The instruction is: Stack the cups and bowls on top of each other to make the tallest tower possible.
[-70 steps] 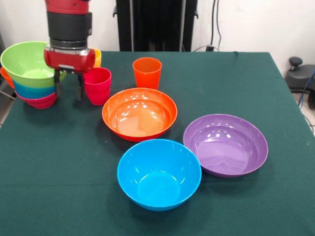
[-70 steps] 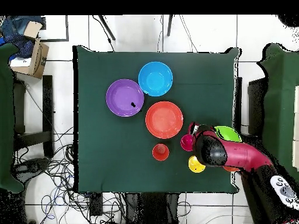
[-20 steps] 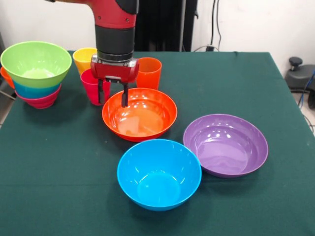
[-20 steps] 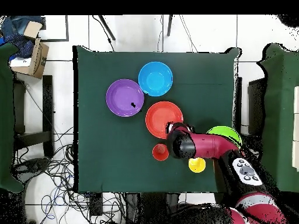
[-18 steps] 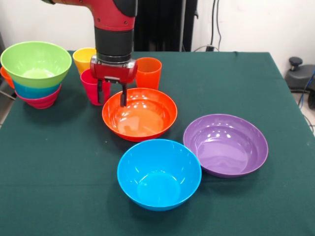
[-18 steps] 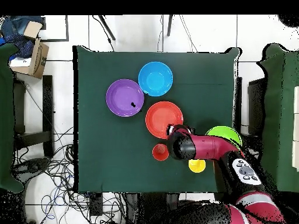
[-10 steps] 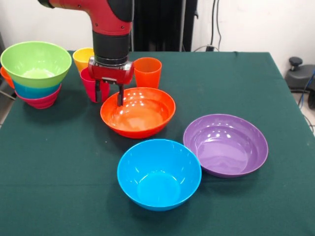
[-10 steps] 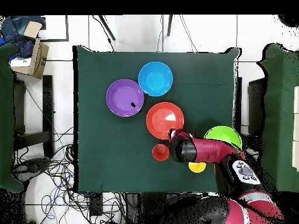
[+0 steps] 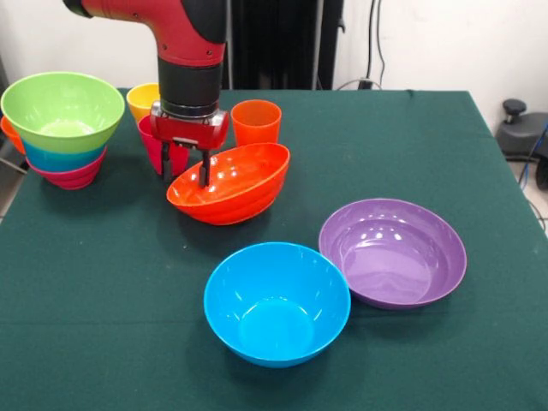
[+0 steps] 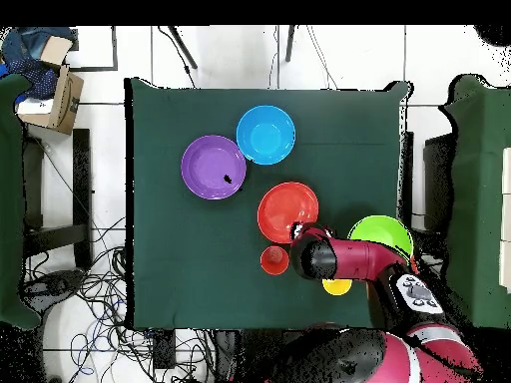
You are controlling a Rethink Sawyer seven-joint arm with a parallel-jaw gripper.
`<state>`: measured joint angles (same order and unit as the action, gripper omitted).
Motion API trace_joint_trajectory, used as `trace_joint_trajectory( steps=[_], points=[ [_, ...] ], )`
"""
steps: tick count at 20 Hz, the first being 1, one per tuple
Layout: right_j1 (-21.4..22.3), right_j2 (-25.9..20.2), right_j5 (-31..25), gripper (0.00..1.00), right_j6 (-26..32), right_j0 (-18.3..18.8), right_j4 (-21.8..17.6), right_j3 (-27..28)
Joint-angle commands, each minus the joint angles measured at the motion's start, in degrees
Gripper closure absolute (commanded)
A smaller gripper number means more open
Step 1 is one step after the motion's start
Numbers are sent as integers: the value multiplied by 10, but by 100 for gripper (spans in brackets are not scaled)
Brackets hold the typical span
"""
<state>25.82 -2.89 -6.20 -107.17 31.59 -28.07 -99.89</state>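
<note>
My gripper (image 9: pixel 186 169) is open at the near-left rim of the large orange bowl (image 9: pixel 233 186), one finger inside and one outside. The bowl is tilted, its right side higher. It also shows in the overhead view (image 10: pixel 287 210). The tower (image 9: pixel 62 120) stands at the far left: the lime green bowl on top of the translucent blue and magenta ones. The yellow cup (image 9: pixel 141 97) and red-pink cup (image 9: pixel 151 141) stand behind my gripper, the orange cup (image 9: pixel 257 122) to its right. The blue bowl (image 9: pixel 276 301) and purple bowl (image 9: pixel 392 251) sit in front.
A small orange bowl (image 9: pixel 7 128) peeks out behind the tower at the left edge. The green tablecloth (image 9: pixel 103 282) covers the table. In the overhead view my arm (image 10: pixel 344 259) reaches over the cups beside the green bowl (image 10: pixel 380 235).
My gripper moved from beside the tower to the large orange bowl's rim. In the last half second the bowl tipped up.
</note>
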Motion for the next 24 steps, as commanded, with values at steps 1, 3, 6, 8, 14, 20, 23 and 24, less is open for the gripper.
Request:
trace_joint_trajectory(
  steps=[1,3,6,8,14,20,23,24],
  points=[
    [-39,-3,30,0,-44,-27,-15,56],
    [-41,-1,31,0,-44,-28,-13,58],
    [-43,-1,33,0,-44,-29,-11,60],
    [-41,-2,33,0,-44,-28,-9,60],
    [-11,-12,48,0,-57,-21,3,48],
    [20,-38,32,0,-54,-2,14,29],
    [30,-47,24,0,-53,2,18,23],
    [33,-50,20,0,-54,3,20,22]
  ],
)
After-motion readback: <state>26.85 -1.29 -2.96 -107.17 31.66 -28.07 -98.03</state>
